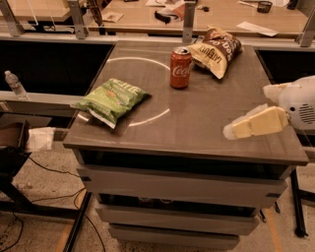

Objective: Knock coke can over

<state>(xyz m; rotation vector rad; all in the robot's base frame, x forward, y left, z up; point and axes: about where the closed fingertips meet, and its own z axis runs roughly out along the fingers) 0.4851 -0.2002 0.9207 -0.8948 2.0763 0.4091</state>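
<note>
The red coke can (180, 68) stands upright at the back middle of the grey table (197, 123). A brown-and-cream chip bag (215, 50) lies just to its right, nearly touching it. A green chip bag (112, 100) lies at the left edge. My gripper (247, 112) comes in from the right edge, over the table's front right part. It is open and empty, well to the right of the can and nearer the front. Its cream finger (255, 123) points left.
A white ring is marked on the tabletop (147, 115) between the green bag and the can. A water bottle (15, 84) stands on a ledge at the left. A wooden desk (221, 12) with clutter lies behind the table. Cables run on the floor at lower left.
</note>
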